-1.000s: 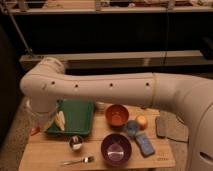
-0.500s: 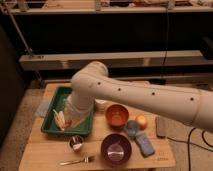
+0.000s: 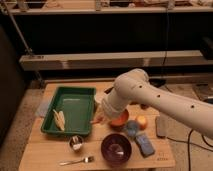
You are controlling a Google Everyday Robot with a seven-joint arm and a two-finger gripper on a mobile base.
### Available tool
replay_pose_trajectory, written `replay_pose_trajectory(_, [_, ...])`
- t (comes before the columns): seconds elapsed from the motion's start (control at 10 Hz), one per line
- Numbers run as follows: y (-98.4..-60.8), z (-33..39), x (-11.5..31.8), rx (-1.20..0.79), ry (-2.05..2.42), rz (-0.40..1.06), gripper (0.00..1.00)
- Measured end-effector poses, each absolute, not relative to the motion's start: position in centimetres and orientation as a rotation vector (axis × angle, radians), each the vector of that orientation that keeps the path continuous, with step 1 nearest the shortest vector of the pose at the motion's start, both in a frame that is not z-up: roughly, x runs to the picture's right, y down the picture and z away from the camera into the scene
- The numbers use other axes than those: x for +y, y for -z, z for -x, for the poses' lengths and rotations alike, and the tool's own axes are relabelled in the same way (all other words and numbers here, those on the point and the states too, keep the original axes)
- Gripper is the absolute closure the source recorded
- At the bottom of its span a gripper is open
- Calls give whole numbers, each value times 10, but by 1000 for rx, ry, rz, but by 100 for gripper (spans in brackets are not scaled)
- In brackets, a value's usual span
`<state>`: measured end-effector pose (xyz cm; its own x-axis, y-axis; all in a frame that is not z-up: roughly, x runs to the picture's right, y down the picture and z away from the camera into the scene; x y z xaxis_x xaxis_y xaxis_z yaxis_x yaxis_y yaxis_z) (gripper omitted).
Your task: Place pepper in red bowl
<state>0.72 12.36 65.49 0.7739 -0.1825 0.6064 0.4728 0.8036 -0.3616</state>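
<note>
Standing by the wooden table [image 3: 45,150], I saw the white arm [image 3: 165,102] reach in from the right; its gripper [image 3: 101,118] hung low over the right rim of the green tray [image 3: 75,102], just left of the red bowl [image 3: 121,121]. The pepper [image 3: 96,120] showed as a red-orange tip at the gripper's end, though whether it was clasped I could not tell. A long metal shelf [image 3: 100,61] ran behind in the dim room; a purple bowl [image 3: 116,148], fork [image 3: 77,161] and small cup [image 3: 76,143] sat nearer me.

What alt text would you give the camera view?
A white robot arm reaches across a wooden table, its gripper low between the green tray and the red bowl, which the arm partly hides. A purple bowl, fork and small cup sit nearer the front. The pepper shows as a small red-orange tip at the gripper's end.
</note>
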Motion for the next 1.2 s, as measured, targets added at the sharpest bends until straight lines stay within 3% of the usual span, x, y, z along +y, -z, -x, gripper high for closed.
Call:
replay_pose_trajectory(0.3, [-677,-53,114,-549,343,557,100])
replay_pose_trajectory(0.7, [-677,-52,115,-550,346,557,100])
replay_pose_trajectory(1.2, [-704,-3,107,-614,316,538,100])
